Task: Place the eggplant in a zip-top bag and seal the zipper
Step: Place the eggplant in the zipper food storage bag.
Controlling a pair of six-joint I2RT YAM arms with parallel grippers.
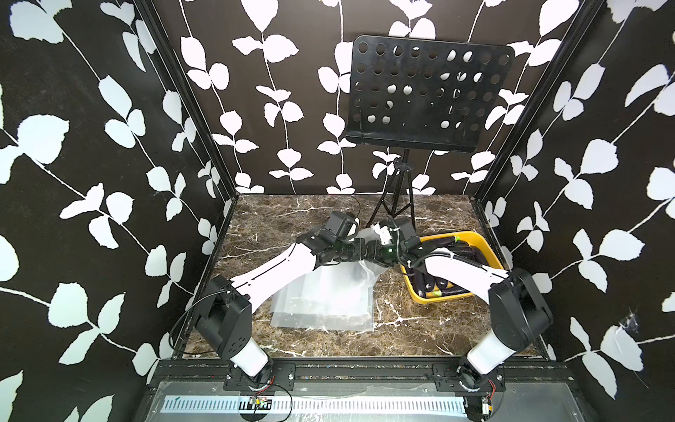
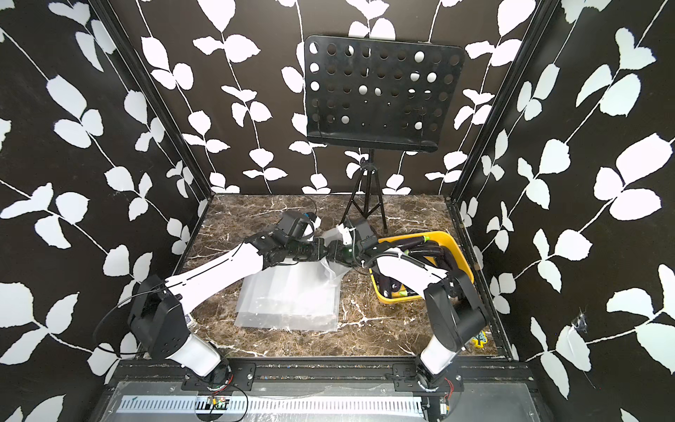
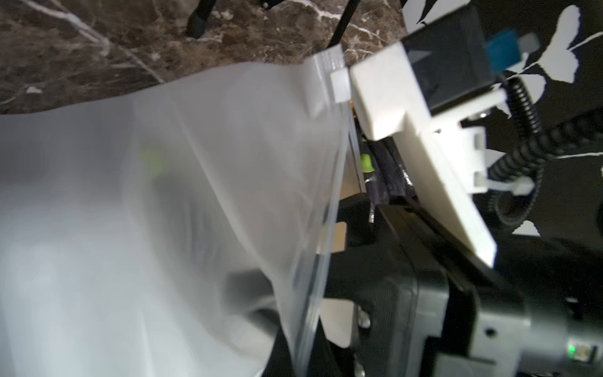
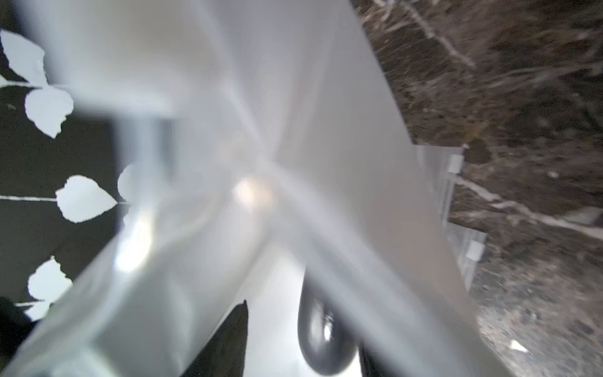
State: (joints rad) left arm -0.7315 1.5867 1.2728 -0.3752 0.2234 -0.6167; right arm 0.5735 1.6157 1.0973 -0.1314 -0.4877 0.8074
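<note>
- A brown marble-patterned tabletop [image 1: 420, 329] sits inside black walls printed with white leaves [image 1: 91, 182]; a flat stack of clear zip-top bags [image 1: 321, 310] lies near the front
- Further right, a yellow plastic tray [image 1: 434, 299] holds dark purple eggplants [image 1: 471, 252]; a black perforated music stand [image 1: 427, 95] stands at the back
- The left gripper [image 1: 363, 251] is pressed together on a lifted clear zip-top bag [image 1: 369, 268]
- The right gripper [image 1: 378, 254] sits just beside it at the bag's zip edge; film hides its jaws, so I cannot tell their spread
- A dark glossy eggplant [image 4: 323, 342] shows, blurred, through the film in the right wrist view
- Both arms reach inward, wrists meeting mid-table
</note>
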